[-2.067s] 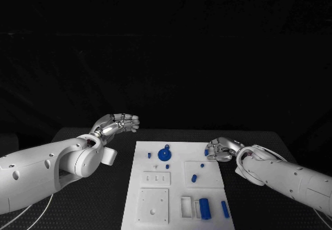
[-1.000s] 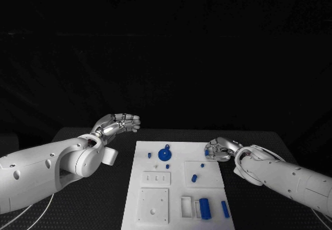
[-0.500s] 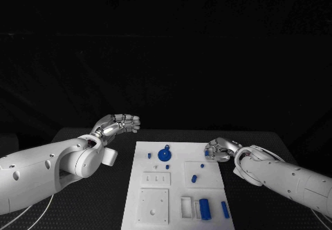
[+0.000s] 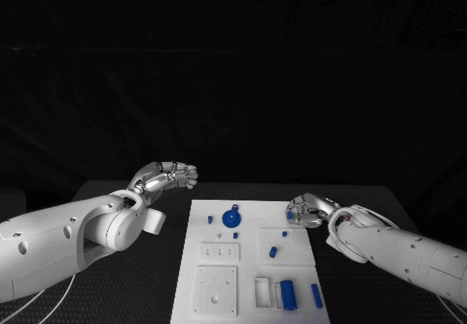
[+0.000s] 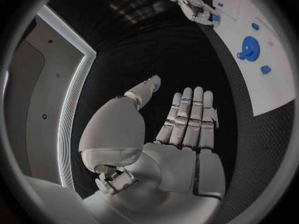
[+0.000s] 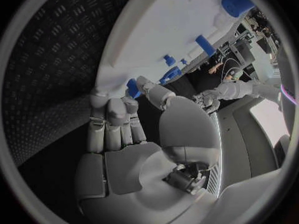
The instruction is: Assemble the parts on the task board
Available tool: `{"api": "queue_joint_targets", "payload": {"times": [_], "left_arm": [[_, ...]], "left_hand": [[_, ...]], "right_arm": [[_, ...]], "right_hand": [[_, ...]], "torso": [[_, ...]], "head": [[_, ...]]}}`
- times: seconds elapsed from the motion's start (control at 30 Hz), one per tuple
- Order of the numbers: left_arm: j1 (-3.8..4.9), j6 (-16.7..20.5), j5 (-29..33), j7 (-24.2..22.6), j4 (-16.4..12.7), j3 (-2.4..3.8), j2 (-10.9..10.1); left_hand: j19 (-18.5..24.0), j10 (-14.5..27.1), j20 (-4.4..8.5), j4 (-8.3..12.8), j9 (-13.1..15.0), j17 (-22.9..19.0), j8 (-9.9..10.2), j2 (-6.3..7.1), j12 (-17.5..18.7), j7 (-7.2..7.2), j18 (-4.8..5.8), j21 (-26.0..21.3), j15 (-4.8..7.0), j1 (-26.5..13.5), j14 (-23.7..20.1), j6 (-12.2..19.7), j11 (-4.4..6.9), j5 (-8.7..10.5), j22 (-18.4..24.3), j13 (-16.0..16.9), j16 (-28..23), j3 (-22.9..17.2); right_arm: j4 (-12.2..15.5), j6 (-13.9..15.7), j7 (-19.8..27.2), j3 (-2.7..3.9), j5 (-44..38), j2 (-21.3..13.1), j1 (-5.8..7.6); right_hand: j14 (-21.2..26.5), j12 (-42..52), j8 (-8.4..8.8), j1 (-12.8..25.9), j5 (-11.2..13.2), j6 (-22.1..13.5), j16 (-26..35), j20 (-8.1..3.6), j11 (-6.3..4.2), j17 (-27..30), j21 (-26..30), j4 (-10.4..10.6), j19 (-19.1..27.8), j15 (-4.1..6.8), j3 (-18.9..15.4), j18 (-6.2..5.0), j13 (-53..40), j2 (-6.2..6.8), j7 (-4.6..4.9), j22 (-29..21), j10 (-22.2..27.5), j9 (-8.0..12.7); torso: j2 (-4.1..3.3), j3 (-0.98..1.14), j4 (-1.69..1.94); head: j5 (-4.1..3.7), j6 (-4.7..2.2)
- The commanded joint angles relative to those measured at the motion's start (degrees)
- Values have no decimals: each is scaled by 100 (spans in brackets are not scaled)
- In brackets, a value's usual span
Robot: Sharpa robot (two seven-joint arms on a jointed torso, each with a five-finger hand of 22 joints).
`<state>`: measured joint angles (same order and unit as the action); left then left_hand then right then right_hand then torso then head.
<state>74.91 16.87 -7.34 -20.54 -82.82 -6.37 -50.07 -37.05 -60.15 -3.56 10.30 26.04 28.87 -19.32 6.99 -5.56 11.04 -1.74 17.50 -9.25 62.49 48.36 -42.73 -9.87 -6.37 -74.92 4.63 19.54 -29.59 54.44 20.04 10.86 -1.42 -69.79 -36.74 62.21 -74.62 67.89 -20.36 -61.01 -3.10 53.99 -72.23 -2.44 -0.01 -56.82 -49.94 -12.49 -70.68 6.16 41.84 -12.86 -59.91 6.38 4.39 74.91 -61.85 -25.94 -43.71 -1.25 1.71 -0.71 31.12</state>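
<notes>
Curling over the task board's far right edge, at about two o'clock from the board's middle, the right hand pinches a small blue part, most likely lifting it clear to carry to its seat. The left hand holds nothing, fingers straight and together in the left wrist view, and hangs off the board at ten o'clock, probably waiting its turn. A blue disc lies near twelve o'clock, blue cylinders at five. Fingers hide most of the pinched part, so its shape cannot be made out.
</notes>
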Motion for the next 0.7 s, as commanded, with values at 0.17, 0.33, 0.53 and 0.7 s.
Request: {"api": "queue_joint_targets", "payload": {"times": [0.17, 0.33, 0.53, 0.7], "left_arm": [[7, -184, -303, 265, 13, 4, 48], [9, -223, -589, 656, 33, 4, 116], [11, -227, -913, 1164, 98, 3, 284], [14, -412, -1270, 1707, 102, 3, 408]], "left_hand": [[-367, -507, 148, 43, 18, 165, -119, -112, -150, -110, -160, 186, 168, -97, 489, -370, 194, -24, -129, 52, 246, 42], [-611, -832, 280, 23, 3, 299, -155, -115, -229, -191, -160, 335, 308, -219, 776, -594, 330, -5, -133, 117, 385, 88], [-813, -1110, 415, -15, -34, 453, -139, -80, -260, -241, -143, 495, 445, -344, 1031, -753, 439, 34, -137, 173, 552, 126], [-860, -1250, 481, -68, -69, 539, -96, -12, -259, -248, -112, 568, 499, -466, 1093, -794, 492, 104, -133, 215, 646, 171]], "right_arm": [[282, 216, -311, 30, -463, -85, 103], [632, 246, -681, 42, -862, -128, 303], [1134, 124, -1207, 47, -1341, -109, 467], [1610, 29, -1723, 47, -1801, -62, 585]], "right_hand": [[1, 29, -21, 48, 30, 228, 4, -33, -48, -18, -38, 2, -26, 57, 46, -214, 11, 30, 155, 111, -15, -39], [-5, 35, -29, 66, 30, 251, -4, -47, -58, -27, -47, 12, -42, 66, 52, -214, 9, 52, 146, 109, -27, -46], [-10, 42, -32, 102, 31, 269, -11, -63, -67, -39, -56, 28, -59, 75, 40, -214, 7, 87, 136, 106, -38, -51], [-11, 45, -40, 108, 31, 290, -12, -74, -77, -45, -59, 28, -69, 84, 42, -214, 4, 113, 126, 103, -44, -58]], "torso": [[12, 6, -21], [13, 6, -24], [59, 12, -60], [129, 18, -83]], "head": [[11, -32], [29, -79], [54, -107], [95, -119]]}}
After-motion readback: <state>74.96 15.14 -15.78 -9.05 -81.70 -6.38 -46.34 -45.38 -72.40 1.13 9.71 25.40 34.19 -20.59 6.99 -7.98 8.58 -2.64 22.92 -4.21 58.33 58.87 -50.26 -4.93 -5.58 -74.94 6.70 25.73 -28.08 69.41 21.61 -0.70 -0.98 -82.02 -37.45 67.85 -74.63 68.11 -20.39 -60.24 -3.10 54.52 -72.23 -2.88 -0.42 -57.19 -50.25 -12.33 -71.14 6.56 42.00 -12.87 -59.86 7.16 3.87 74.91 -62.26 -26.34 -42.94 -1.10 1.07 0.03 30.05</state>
